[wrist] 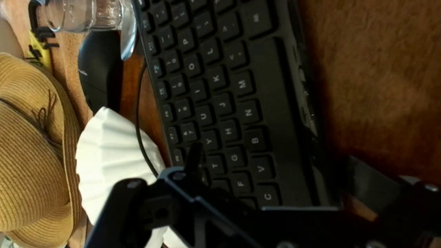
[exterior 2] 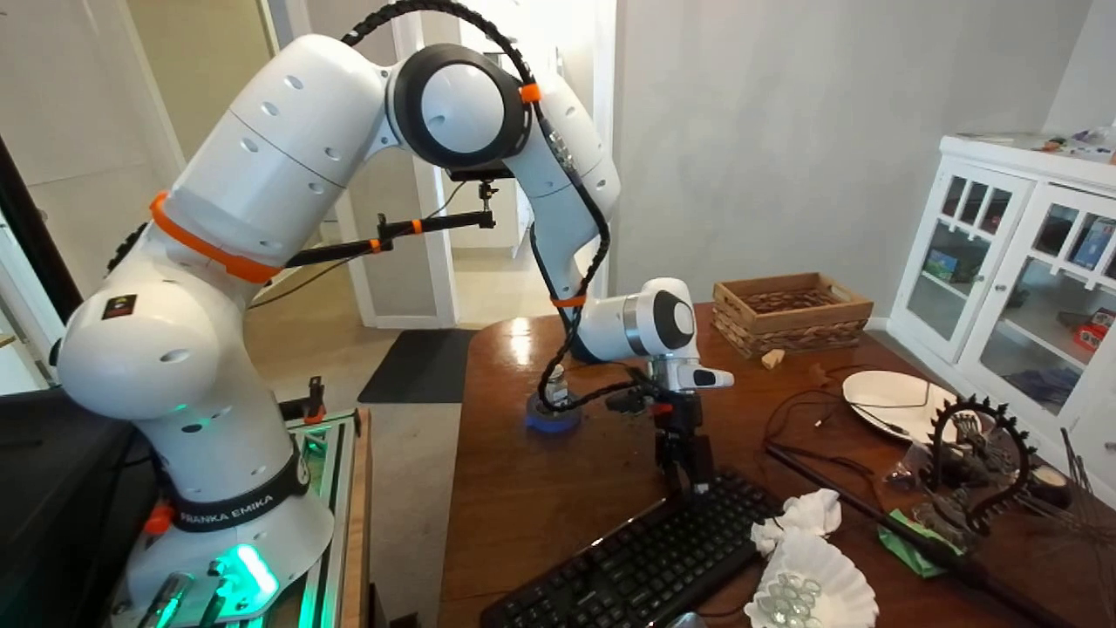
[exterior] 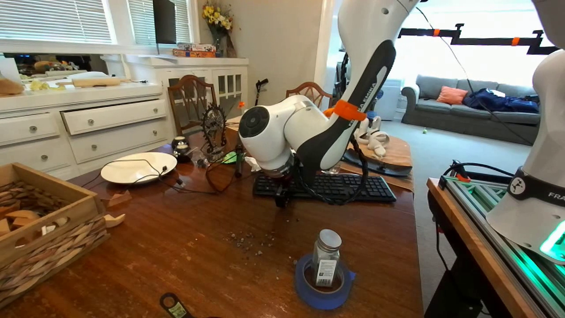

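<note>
Seeing my black two-fingered hand (exterior 2: 686, 485) spread wide over black rectangular plastic keyboard (wrist: 227, 103); touching or not, I cannot tell. Keyboard beneath hand, flat on brown wooden tabletop (exterior: 163, 243). I judge reach nearly done, nothing gripped yet.

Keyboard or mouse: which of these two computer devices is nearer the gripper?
The black keyboard: in the wrist view, the open gripper straddles its spacebar-side edge. The mouse, also black, lies apart, beyond the function-key row.
</note>
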You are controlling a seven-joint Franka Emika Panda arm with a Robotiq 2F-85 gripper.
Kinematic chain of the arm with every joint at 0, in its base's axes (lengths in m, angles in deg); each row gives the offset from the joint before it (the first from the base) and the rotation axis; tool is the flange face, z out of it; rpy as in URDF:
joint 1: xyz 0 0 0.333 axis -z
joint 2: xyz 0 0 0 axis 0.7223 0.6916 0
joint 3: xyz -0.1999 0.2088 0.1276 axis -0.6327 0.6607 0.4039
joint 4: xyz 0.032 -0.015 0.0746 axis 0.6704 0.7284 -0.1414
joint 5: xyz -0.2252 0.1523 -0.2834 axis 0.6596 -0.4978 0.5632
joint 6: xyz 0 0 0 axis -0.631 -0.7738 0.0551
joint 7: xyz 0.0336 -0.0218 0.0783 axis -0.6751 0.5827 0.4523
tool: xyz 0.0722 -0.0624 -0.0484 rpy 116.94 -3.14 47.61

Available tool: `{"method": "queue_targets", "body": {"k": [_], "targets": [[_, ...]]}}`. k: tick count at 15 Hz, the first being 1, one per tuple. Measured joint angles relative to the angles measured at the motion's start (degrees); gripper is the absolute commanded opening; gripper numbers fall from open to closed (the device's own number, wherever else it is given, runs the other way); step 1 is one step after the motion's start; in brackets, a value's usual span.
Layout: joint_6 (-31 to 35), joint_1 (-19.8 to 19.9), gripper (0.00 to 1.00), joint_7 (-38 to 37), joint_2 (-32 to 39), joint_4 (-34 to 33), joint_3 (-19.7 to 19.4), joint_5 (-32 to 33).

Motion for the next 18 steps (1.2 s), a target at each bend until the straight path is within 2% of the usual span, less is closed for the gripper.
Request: {"method": "queue_targets", "body": {"k": [4,7,13,18], "targets": [[0.59,0.22,1.0,1.35,0.31,-0.51,-0.05,-1.23],[1.13,0.26,1.0,5.0,-1.02,0.03,0.28,-1.44],[7.89,3.0,1.0,21.66,-10.23,7.29,3.25,-8.34],[10.59,4.47,1.0,37.27,-14.55,11.12,8.29,-21.72]]}}
